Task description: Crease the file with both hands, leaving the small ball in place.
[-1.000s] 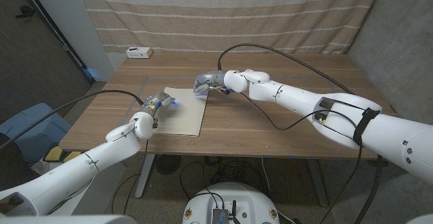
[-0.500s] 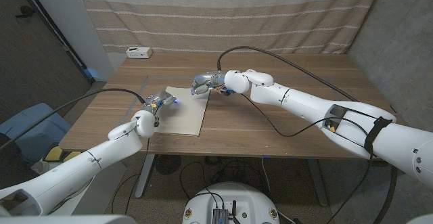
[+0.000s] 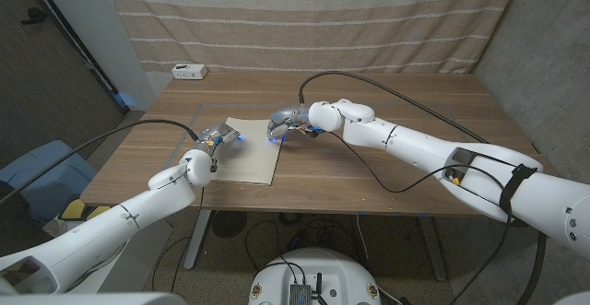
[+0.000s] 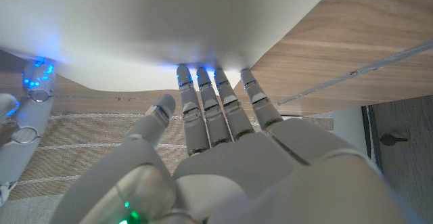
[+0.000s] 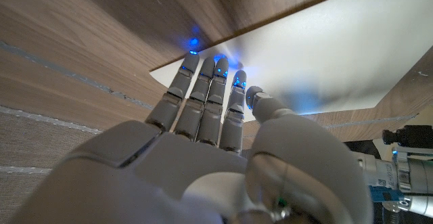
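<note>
Lower now, the right hand (image 3: 281, 123) sits at the far right corner of the flat cream paper file (image 3: 247, 150) on the wooden table (image 3: 369, 167), bare wood beyond. Left hand (image 3: 214, 139) meets its left edge. Left wrist view: straight fingertips (image 4: 203, 75) touch the sheet's edge, holding nothing. Right wrist view: extended fingertips (image 5: 215, 67) press the corner, gripping nothing.

Wooden counter (image 3: 369, 171), plank grain running left-right, pale strip across its left part. Cream file (image 3: 247, 150) lying flat near the front-left, its near edge a little back from the front edge. Small white box (image 3: 189, 71) at the far-left corner, well apart from the file
</note>
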You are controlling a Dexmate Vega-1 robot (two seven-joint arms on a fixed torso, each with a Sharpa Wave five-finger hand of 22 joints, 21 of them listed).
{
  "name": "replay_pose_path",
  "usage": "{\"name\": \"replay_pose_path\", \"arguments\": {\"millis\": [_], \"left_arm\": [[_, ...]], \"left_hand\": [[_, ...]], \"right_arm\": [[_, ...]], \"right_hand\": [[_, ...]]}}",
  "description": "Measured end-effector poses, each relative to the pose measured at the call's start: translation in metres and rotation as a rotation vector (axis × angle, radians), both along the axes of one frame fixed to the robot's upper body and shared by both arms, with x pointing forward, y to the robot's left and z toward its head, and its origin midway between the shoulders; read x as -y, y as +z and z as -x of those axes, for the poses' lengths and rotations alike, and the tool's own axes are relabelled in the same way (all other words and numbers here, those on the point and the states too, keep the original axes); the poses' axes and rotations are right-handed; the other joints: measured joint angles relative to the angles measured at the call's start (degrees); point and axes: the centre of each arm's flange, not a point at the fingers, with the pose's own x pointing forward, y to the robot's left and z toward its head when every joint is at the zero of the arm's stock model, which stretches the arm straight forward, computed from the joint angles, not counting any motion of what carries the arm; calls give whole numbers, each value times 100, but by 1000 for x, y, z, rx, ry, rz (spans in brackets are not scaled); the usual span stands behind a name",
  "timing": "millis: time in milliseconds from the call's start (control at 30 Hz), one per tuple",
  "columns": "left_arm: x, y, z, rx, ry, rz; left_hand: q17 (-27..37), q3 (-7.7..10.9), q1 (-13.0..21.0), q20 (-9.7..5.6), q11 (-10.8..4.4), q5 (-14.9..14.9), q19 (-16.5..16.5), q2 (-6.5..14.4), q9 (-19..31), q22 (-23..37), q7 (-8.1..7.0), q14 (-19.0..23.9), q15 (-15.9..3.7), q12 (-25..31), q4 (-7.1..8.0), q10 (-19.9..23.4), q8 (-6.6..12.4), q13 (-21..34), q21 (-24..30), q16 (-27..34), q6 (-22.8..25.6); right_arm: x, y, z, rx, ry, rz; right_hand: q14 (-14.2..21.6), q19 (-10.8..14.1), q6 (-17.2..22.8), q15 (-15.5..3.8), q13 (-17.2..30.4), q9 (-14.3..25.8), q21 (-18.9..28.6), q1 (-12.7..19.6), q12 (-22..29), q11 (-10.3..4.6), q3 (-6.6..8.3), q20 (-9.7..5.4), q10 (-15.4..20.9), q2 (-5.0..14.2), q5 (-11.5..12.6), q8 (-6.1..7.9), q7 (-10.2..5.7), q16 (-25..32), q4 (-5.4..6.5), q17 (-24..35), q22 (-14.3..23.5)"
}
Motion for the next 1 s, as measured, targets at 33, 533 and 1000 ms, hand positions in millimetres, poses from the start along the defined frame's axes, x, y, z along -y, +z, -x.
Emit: {"name": "replay_pose_path", "arguments": {"millis": [33,533,1000], "left_arm": [[0,0,0,0,0,0],[2,2,-1,2,-1,1],[2,3,-4,3,0,1]], "left_hand": [[0,0,0,0,0,0,0,0,0,0,0,0,0,0,0,0,0,0,0,0,0],[15,22,0,0,0,3,0,0,0,1,0,0,0,0,22,0,0,0,0,0,0],[-1,-2,0,-31,31,21,-31,0,-1,1,0,0,0,0,46,-31,0,-1,0,0,-1]], "right_arm": [[0,-1,0,-3,-2,4],[0,-8,0,-21,11,45],[1,6,18,31,65,8]], "right_hand": [[0,2,0,0,-1,0,0,0,0,6,0,2,7,0,0,0,0,0,0,-1,0],[19,31,51,20,2,0,0,-45,0,14,-31,31,14,-45,0,0,10,-1,31,25,-1],[22,30,50,17,6,0,0,-45,0,26,-31,31,71,-44,-15,0,10,0,31,10,-1]]}}
